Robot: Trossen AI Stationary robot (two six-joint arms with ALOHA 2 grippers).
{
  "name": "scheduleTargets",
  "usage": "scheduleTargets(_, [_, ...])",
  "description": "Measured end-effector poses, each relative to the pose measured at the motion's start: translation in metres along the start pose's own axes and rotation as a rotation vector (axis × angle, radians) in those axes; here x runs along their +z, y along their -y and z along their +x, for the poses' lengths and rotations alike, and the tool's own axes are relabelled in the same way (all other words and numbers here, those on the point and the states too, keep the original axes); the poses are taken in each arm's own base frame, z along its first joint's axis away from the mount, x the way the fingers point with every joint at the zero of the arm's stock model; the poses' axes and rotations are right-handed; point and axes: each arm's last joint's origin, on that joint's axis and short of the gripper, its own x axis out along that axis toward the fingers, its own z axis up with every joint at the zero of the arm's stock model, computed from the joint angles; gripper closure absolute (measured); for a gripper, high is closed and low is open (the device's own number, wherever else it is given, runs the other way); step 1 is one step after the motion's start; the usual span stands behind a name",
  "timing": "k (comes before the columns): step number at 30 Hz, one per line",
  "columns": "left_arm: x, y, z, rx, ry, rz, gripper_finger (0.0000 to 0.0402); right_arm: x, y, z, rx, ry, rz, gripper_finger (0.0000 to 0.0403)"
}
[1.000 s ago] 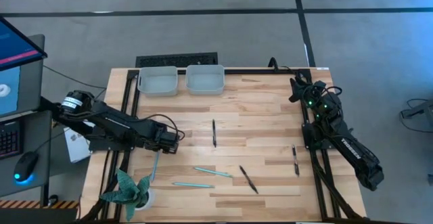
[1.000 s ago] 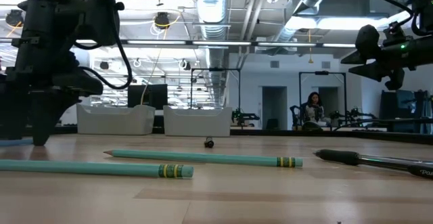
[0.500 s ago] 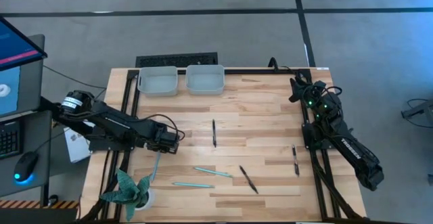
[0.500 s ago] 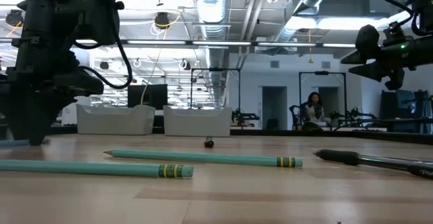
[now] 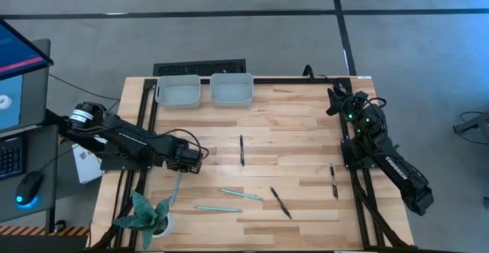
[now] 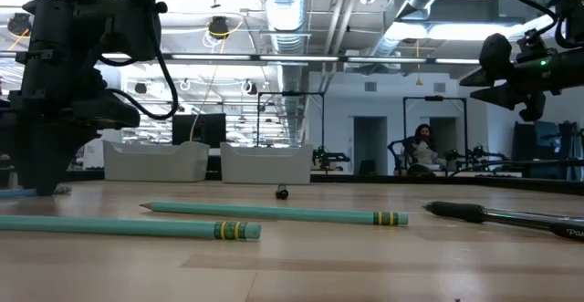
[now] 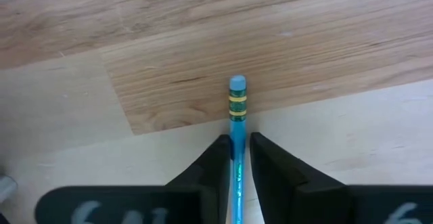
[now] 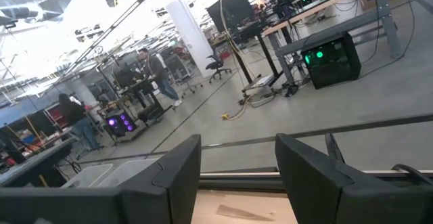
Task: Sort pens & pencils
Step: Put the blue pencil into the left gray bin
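Teal and finger-thin, the pencil with its banded eraser end point(image 7: 237, 95) lay on the pale wooden butcher-block table point(image 5: 298, 131) near its left edge, and the left gripper point(image 7: 236, 158) had its two dark fingers pressed against either side of the shaft, pinching it low to the wood, presumably so it could be lifted toward one of the two pale grey plastic bins point(image 5: 205, 90) at the table's far edge. From above, that pencil showed as a slim teal line point(image 5: 176, 187) running from the left gripper toward the teal-green spiky potted plant point(image 5: 144, 213). Two more teal pencils point(image 5: 229, 200) lay near the table's front edge, one closer to the plant, and three shorter black pens point(image 5: 279, 201) were scattered apart: one mid-table, one beside the pencils, one by the right rail. Over the far right corner the right gripper point(image 8: 237, 173) waited well above the table, its jaws spread on nothing.
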Motion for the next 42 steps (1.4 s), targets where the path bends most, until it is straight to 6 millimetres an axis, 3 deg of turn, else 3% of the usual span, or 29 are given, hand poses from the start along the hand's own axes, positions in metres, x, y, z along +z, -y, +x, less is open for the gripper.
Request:
scheduleTargets(10, [0.000, 0.000, 0.000, 0.001, 0.002, 0.013, 0.0392, 0.000, 0.000, 0.000, 0.000, 0.000, 0.000, 0.0191])
scheduleTargets(33, [0.000, 0.000, 0.000, -0.002, 0.004, 0.007, 0.0388, 0.000, 0.000, 0.000, 0.000, 0.000, 0.000, 0.0191])
scheduleTargets(38, [0.002, 0.009, -0.009, -0.002, 0.021, 0.078, 0.0388, 0.000, 0.000, 0.000, 0.000, 0.000, 0.000, 0.0191])
scheduleTargets(42, [0.009, 0.019, -0.023, -0.029, 0.132, 0.094, 0.0388, 0.000, 0.000, 0.000, 0.000, 0.000, 0.000, 0.0191])
